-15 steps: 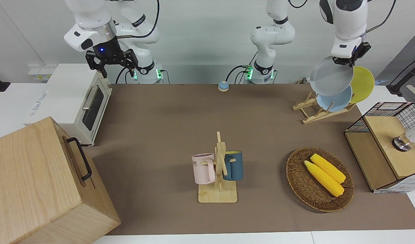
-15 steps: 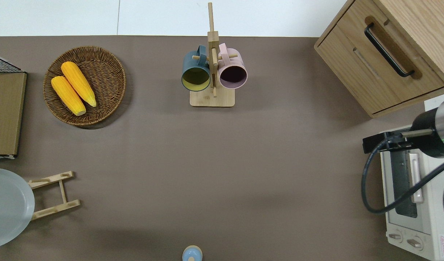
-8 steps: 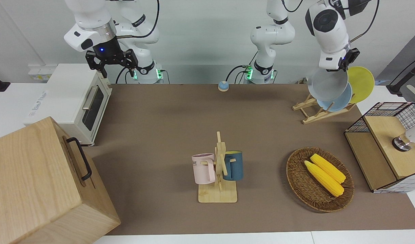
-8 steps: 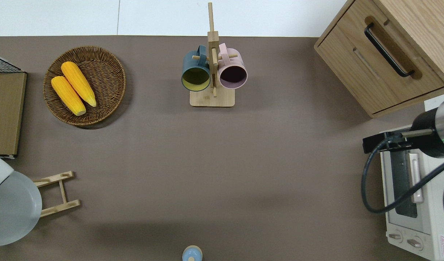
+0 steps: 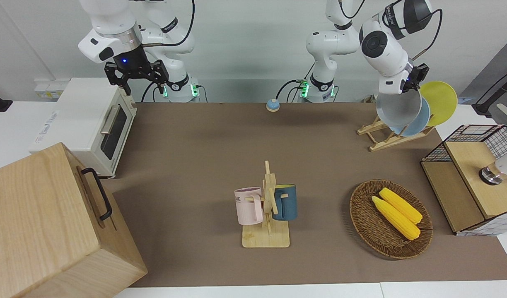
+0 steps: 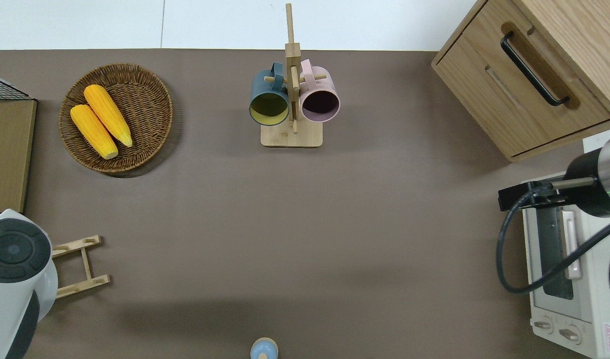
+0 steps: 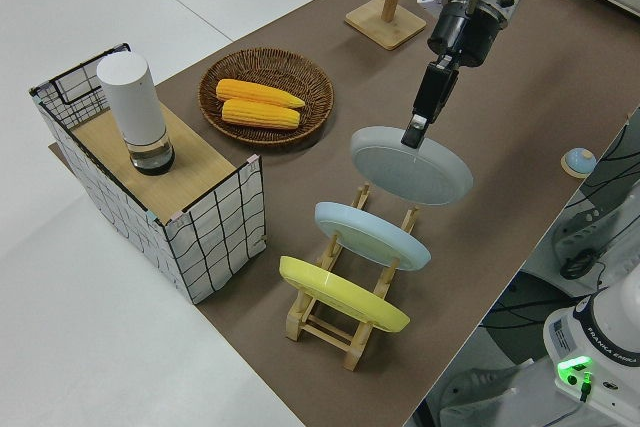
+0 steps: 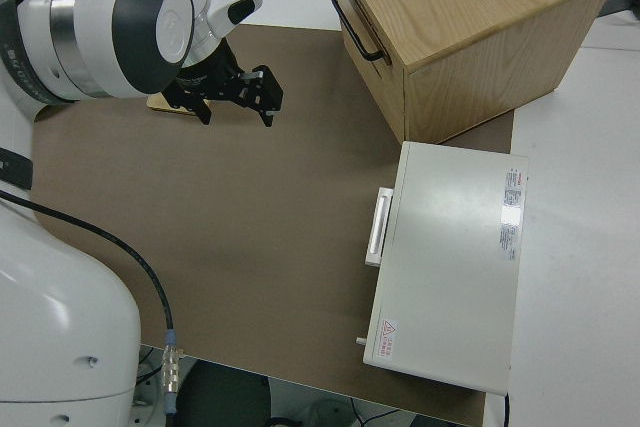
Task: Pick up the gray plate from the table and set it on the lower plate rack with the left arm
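Tabletop: long matte brown tabletop (image 5: pixel 204 136) with white edges, carrying all items listed.
Wooden cabinet: large light-wood box (image 5: pixel 50 223) with a black handle, at the right arm's end; no writing legible.
Toaster oven: white countertop oven (image 5: pixel 85 124); a red-triangle warning label (image 8: pixel 388 337) and grey lettering on its top, both too small to read.
Left arm: white jointed arm; its black two-finger gripper (image 7: pixel 412 135) is clamped on the rim of the gray plate.
Right arm: parked; gripper (image 5: pixel 136 76) with fingers spread apart, holding nothing.
Gray plate: round, shallow, pale gray plate (image 7: pixel 411 165), off the tabletop, tilted, over the free end of the rack; whether its lower edge touches the rails cannot be told.
Lower plate rack: small slanted light-wood rack with pegs (image 7: pixel 345 322); a sky-blue plate (image 7: pixel 372 235) and a yellow plate (image 7: pixel 343 294) already stand in it.
Progress: pick done, carry essentially done; left are seating the plate in a free slot, releasing, withdrawing.
Mug tree: wooden stand (image 5: pixel 266 219) with a pink mug (image 5: pixel 249 206) showing letters that look like "ME", and a dark blue mug (image 5: pixel 285 202).
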Robot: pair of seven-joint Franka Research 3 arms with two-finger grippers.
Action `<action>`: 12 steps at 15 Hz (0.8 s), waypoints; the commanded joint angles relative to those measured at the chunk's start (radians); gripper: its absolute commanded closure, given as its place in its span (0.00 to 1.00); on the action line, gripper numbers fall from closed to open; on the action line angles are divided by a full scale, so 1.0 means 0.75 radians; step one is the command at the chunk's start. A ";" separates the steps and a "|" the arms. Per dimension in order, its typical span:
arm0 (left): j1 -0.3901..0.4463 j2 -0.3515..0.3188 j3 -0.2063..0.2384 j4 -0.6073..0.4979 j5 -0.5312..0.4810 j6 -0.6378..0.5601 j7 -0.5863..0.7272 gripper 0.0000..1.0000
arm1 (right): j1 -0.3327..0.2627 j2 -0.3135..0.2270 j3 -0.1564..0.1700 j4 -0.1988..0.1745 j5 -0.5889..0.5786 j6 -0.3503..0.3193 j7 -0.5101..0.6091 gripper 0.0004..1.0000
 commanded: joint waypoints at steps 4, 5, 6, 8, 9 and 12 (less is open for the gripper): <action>-0.011 0.013 -0.077 -0.080 0.070 -0.019 -0.201 1.00 | -0.010 -0.003 0.007 0.008 0.008 -0.019 -0.002 0.01; -0.011 0.025 -0.089 -0.082 0.070 -0.019 -0.230 1.00 | -0.010 -0.003 0.009 0.008 0.008 -0.019 -0.002 0.01; -0.011 0.035 -0.101 -0.084 0.070 -0.021 -0.250 1.00 | -0.010 -0.003 0.009 0.008 0.008 -0.019 -0.002 0.01; -0.011 0.051 -0.108 -0.088 0.072 -0.021 -0.271 1.00 | -0.010 -0.003 0.007 0.008 0.008 -0.019 -0.002 0.01; -0.011 0.056 -0.108 -0.092 0.076 -0.021 -0.285 1.00 | -0.010 -0.003 0.007 0.008 0.008 -0.019 -0.002 0.01; -0.011 0.090 -0.110 -0.104 0.103 -0.017 -0.340 1.00 | -0.010 -0.003 0.007 0.008 0.008 -0.019 -0.002 0.01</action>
